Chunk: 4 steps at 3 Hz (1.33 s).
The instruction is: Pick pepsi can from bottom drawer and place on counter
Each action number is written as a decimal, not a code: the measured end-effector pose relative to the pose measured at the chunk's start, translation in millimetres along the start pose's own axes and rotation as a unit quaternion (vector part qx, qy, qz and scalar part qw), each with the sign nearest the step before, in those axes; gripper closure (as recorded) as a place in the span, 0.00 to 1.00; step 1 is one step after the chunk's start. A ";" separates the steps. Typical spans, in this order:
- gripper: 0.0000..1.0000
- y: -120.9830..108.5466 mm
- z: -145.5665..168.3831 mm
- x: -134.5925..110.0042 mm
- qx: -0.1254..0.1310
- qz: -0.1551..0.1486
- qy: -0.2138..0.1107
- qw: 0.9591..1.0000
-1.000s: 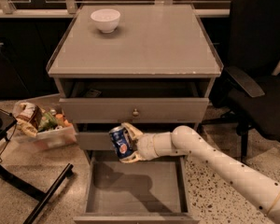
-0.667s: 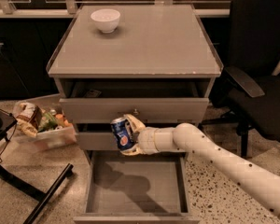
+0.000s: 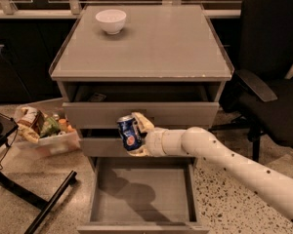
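Camera view: gripper (image 3: 138,136) out in front of the cabinet, jaws clamped on the pepsi can (image 3: 129,133). Can tilted, in the air above the open bottom drawer (image 3: 141,189), level with the middle drawer (image 3: 100,147) face, below the table (image 3: 161,48) front edge. Probably held outward to clear that edge when raised. White bowl (image 3: 111,20) near far left corner; set down away from it.

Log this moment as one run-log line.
gripper: shut on pepsi can | location: above open bottom drawer, below counter level | placed: not yet
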<state>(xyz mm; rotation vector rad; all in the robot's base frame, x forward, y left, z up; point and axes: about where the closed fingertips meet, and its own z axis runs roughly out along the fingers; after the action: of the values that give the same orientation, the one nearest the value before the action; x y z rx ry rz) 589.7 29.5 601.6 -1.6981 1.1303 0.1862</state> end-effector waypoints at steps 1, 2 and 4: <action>1.00 -32.4 -21.5 -25.0 0.035 -0.054 0.002 0.998; 1.00 -85.0 -54.8 -72.1 0.073 -0.143 0.003 0.987; 1.00 -196.0 -88.6 -122.5 0.108 -0.215 0.011 0.970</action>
<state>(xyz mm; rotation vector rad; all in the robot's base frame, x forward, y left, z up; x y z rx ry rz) 636.2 32.7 844.7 -1.7055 0.7415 -0.2217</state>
